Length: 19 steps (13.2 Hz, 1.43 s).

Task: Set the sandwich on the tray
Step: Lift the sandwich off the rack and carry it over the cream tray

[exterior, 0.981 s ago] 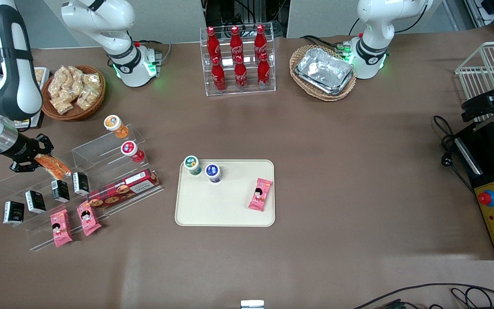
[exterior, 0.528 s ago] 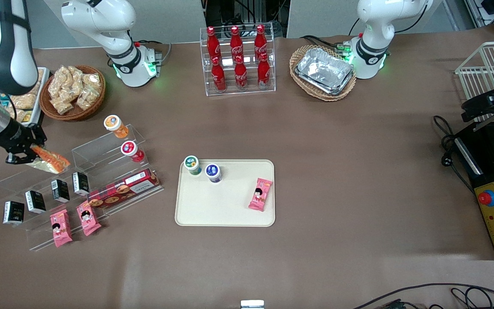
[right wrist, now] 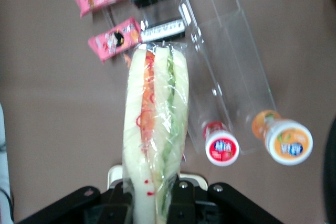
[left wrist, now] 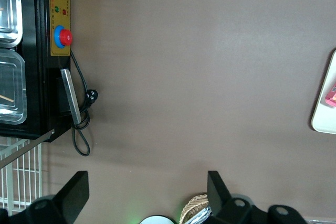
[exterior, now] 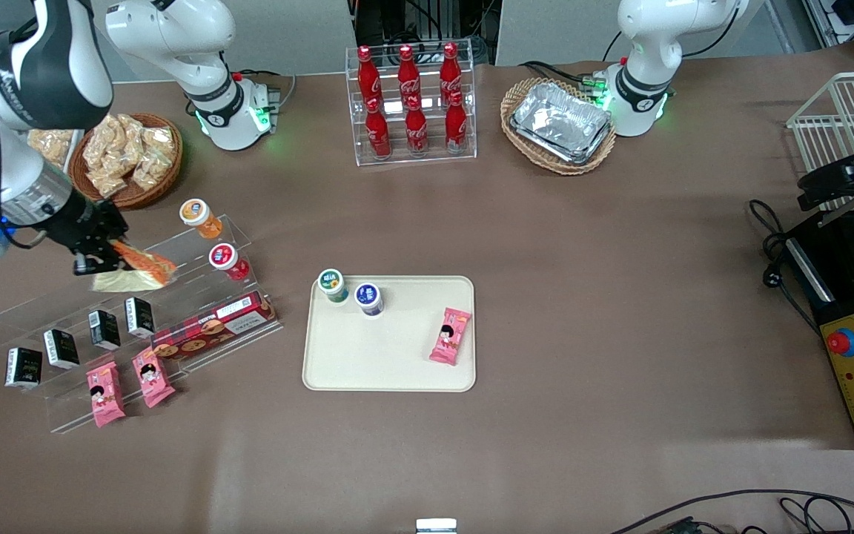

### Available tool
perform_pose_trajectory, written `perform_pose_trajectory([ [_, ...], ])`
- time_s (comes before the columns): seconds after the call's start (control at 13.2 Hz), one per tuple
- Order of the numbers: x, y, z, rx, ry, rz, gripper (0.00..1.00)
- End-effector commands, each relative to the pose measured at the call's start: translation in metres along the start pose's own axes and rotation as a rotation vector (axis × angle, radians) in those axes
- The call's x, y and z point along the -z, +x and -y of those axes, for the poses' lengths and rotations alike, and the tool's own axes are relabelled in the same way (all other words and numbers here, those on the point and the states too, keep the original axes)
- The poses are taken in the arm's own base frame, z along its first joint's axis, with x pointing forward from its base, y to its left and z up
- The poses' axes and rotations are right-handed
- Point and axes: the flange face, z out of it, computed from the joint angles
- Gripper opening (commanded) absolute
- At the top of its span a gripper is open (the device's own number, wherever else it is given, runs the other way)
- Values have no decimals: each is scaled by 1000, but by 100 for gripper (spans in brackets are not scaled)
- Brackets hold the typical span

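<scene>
I see the sandwich (right wrist: 156, 129) as a wrapped wedge, pale bread with orange and green layers, pinched at its base by my gripper (exterior: 104, 256), fingers closed tight on it. It hangs above the clear display steps (exterior: 175, 271), well apart from the tray (exterior: 390, 356). From the front the sandwich is small and partly hidden by the gripper. Only the wrist camera shows its layers, with the red-capped jar (right wrist: 221, 148) and orange-capped jar (right wrist: 287, 141) below.

We lose the sandwich's (right wrist: 155, 129) gripped end between the gripper's (right wrist: 153, 192) fingers. The tray (left wrist: 324, 109) is cut off at the left wrist view's edge, showing just a corner.
</scene>
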Motion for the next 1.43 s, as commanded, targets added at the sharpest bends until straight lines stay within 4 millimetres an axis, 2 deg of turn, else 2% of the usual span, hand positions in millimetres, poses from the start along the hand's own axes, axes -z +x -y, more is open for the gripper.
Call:
perform_pose_trajectory([
  [0.0,29,-49,27,83,-67,41,1],
  [0.15,41,-87,42,51,-81,65,0],
  [0.3,36,-127,49,43,-84,67,0],
  [0.53,9,-199,68,77,-101,60,0],
  [0.75,-23,-249,87,-13,-94,64,0],
  [0.91,-46,-281,88,-5,-82,69,0],
  [1.06,-72,-303,92,-37,-45,81,0],
  [1.36,-136,-325,110,-67,4,97,0],
])
